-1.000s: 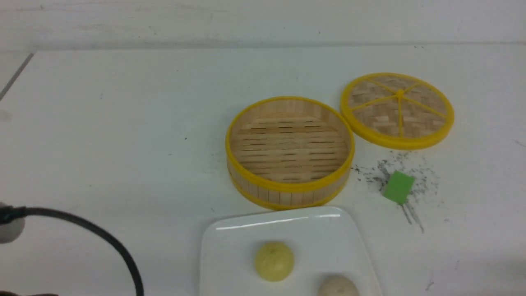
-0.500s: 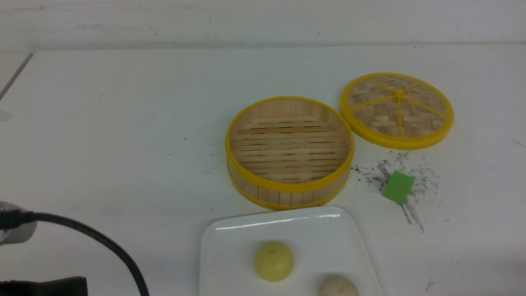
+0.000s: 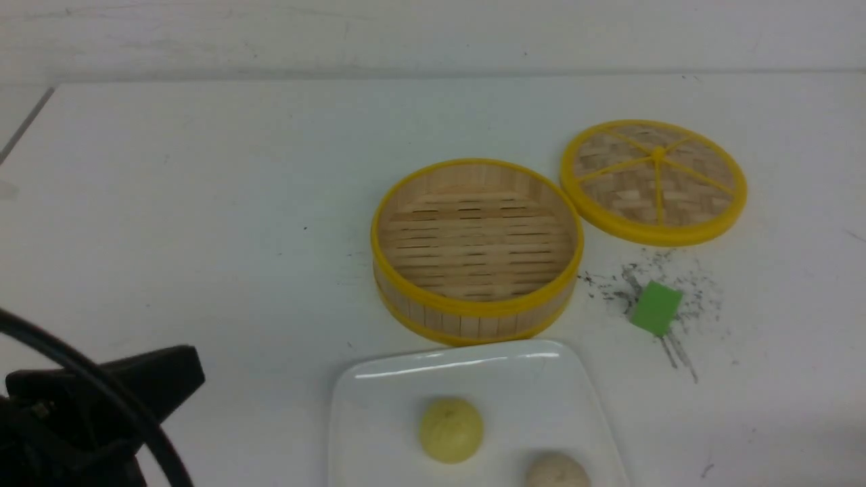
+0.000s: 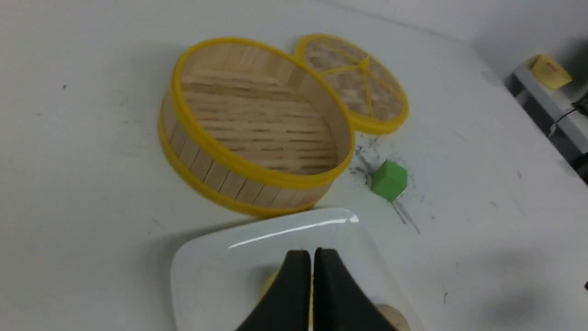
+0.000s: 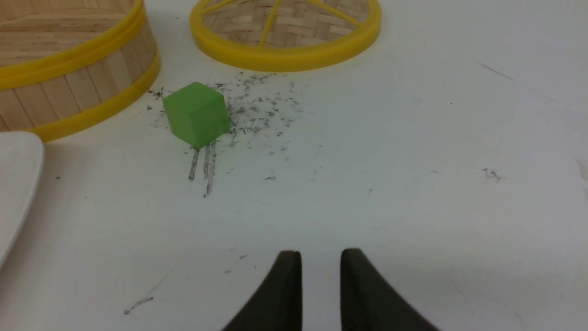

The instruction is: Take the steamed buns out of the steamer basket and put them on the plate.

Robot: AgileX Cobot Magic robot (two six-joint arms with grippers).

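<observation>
Steamer basket (image 3: 477,247) at centre, its slatted floor bare; both buns now lie on the plate (image 3: 379,406), which sits just near of the basket, the near rim of one almost meeting the far edge of the other. The yellow bun (image 3: 451,429) rests mid-plate; the beige bun (image 3: 557,471) lies to its right, toward the near right corner and partly cut off by the frame. Judged from this layout, the transfer is complete and neither bun sits dangerously near a plate edge, though the beige one's margin cannot be seen. The lid (image 3: 654,181) lies flat, far right, nearly touching the basket rim, out of the working path. A green cube (image 3: 655,308) stands on scuffed tabletop to the right, between lid and plate.

Left gripper (image 4: 312,271): jaws pressed nearly together, holding nothing, hanging above bare table left of the plate. Right gripper (image 5: 320,276): jaws slightly apart, empty, over bare table right of the cube. Wide open tabletop on the left offers room to withdraw.
</observation>
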